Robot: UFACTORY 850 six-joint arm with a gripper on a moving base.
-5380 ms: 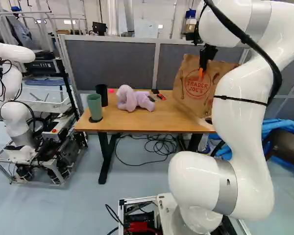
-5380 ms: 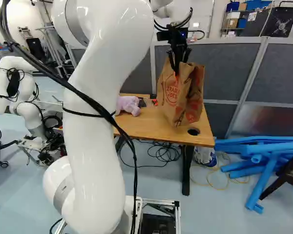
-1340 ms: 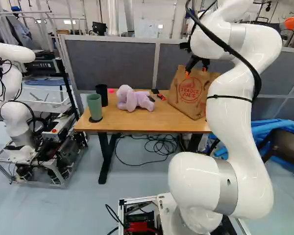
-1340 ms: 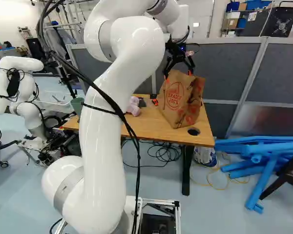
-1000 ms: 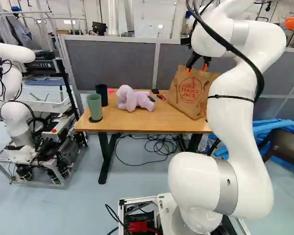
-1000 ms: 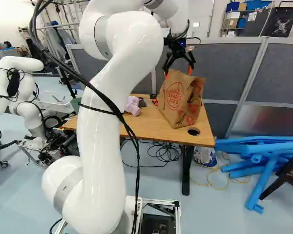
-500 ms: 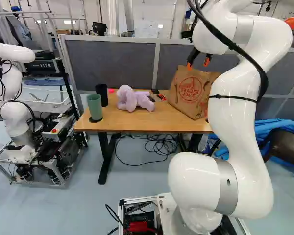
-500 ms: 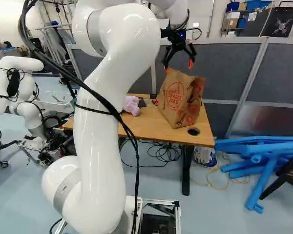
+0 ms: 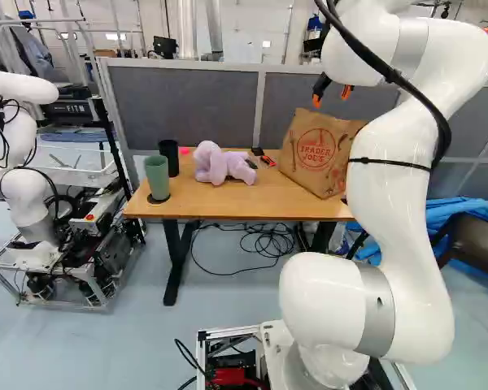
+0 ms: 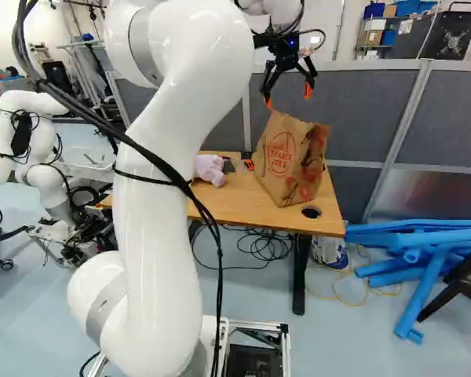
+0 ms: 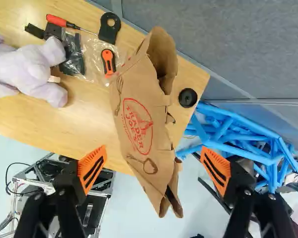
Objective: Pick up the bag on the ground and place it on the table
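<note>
"TRADER JOE'S" on paper bag (image 11: 138, 130); red lettering.

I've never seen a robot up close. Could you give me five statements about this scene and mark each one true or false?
1. The brown paper bag rests on the table. True.
2. The end effector is gripping the bag. False: the end effector is open above the bag, its fingers wide apart.
3. A lilac plush toy lies on the table. True.
4. The green cup is inside the bag. False: the green cup stands upright near the black cup, away from the bag.
5. The blue tubes are piled on top of the table. False: the blue tubes lie beyond the table's end, at the right of the right base view.
</note>
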